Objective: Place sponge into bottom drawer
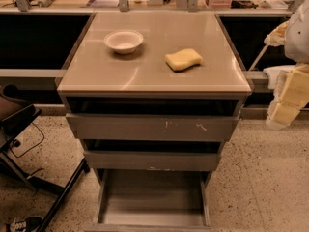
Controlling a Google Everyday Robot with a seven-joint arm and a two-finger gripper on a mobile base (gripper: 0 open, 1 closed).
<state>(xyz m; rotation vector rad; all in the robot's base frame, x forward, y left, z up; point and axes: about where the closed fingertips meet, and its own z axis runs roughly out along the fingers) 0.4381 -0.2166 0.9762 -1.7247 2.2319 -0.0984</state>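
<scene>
The yellow sponge lies on the cabinet top, right of centre. The bottom drawer is pulled out below, an empty grey tray with a flat floor. My gripper, with pale yellow fingers, hangs at the far right edge of the view, off the cabinet's right side and well apart from the sponge. It holds nothing that I can see.
A white bowl sits on the top, left of the sponge. Two grey drawers with scuffed fronts are above the bottom one. A dark chair base stands on the speckled floor at left. A counter runs behind.
</scene>
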